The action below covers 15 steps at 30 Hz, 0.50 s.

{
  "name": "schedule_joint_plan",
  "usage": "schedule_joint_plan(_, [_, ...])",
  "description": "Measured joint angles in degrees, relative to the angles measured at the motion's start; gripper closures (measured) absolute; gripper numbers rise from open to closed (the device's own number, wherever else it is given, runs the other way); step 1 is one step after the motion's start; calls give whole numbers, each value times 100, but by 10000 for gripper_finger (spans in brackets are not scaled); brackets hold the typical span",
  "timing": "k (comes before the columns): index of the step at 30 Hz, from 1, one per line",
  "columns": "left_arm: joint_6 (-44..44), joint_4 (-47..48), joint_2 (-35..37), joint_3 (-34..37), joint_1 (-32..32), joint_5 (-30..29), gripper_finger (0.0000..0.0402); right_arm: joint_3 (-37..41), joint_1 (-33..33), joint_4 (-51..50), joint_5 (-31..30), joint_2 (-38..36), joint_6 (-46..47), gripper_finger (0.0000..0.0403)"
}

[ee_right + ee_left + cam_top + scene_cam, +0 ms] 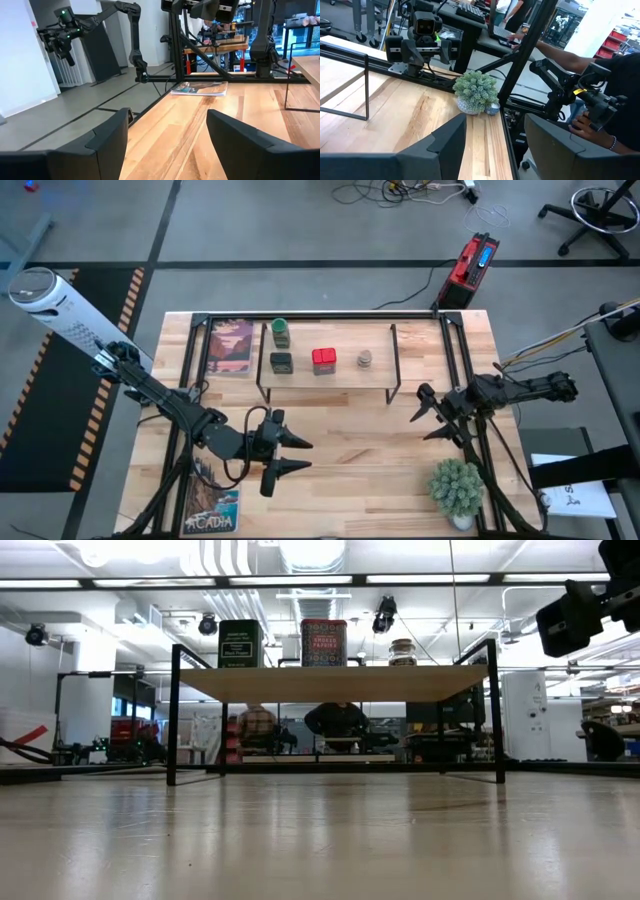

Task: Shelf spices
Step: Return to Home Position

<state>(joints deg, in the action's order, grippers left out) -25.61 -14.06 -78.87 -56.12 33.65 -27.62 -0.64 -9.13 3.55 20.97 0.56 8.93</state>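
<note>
Several spices stand on the shelf [340, 372], a light-wood board on black legs near the table's far edge. From left to right they are a green-lidded jar [279, 332], a dark olive tin [281, 361], a red tin [323, 360] and a tiny grey-brown jar [365, 359]. The low view shows the olive tin [240, 644], red tin [323, 643] and small jar [403, 652] resting on the board [335, 683]. The green-lidded jar is hidden there. My left gripper [300, 455] hovers open, on the near side of the shelf's left half. My right gripper [416, 405] is open too, off the shelf's right end.
One picture book [232, 347] lies left of the shelf, another [212, 505] at the near left corner. A potted plant [457, 488] stands at the near right corner. Bare tabletop lies between the grippers. A person [600, 100] is beyond the table's right side.
</note>
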Motion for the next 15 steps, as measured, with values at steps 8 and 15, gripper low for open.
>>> schedule_joint_plan(8, [0, 0, 0, 1, 0, 0, 206, 2, 0, 3, 0, 0, 2, 152])
schedule_joint_plan(15, [0, 0, 0, 1, 2, 0, 196, 2, 0, 4, 0, 0, 2, 166])
